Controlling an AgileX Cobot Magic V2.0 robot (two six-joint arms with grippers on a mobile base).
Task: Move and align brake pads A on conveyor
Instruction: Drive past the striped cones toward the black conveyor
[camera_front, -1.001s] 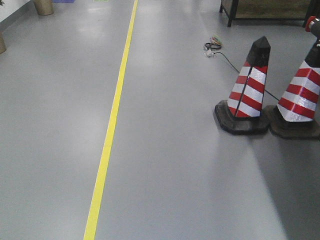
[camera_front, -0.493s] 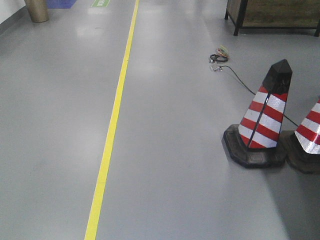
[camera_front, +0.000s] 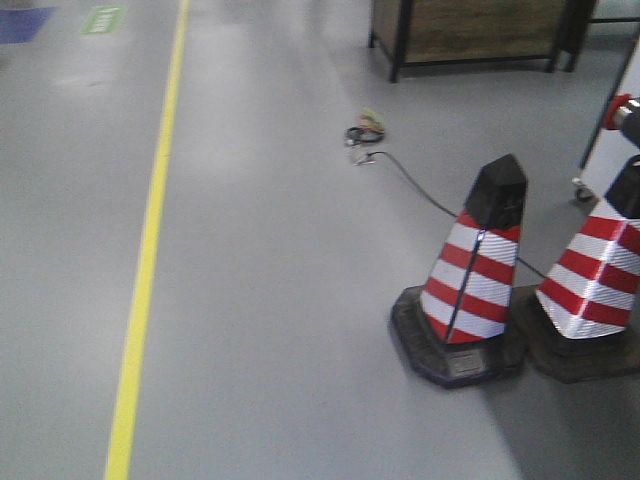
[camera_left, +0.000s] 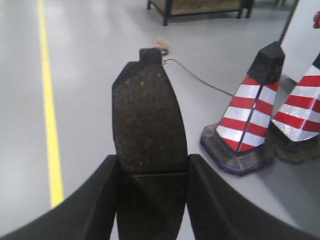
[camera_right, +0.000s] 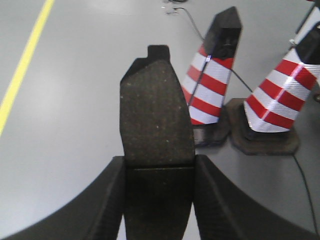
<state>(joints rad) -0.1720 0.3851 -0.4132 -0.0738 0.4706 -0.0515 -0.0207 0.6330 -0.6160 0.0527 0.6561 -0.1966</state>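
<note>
Brake pads A (camera_left: 147, 120) appear as two pads, one in each wrist view, both held in the air above the grey floor (camera_front: 300, 300).

A yellow line (camera_front: 145, 260) runs along the floor's length on the left. At the far end stands a dark-framed wooden unit (camera_front: 470, 30). On the right, two red-and-white striped traffic cones with black tips and black bases stand side by side, the near cone (camera_front: 478, 265) just beside the second cone (camera_front: 600, 270).

The left end effector (camera_left: 152, 160) is clamped narrow on one pad, its fingers against both long edges. The dark gritty face is turned to the camera and the small end tab points away. The right end effector (camera_right: 159, 160) grips the other pad (camera_right: 156, 115) the same way.

A thin black cable (camera_front: 410, 185) trails across the floor from a small bundle of coloured wires (camera_front: 365, 128) and passes behind the near cone.
</note>
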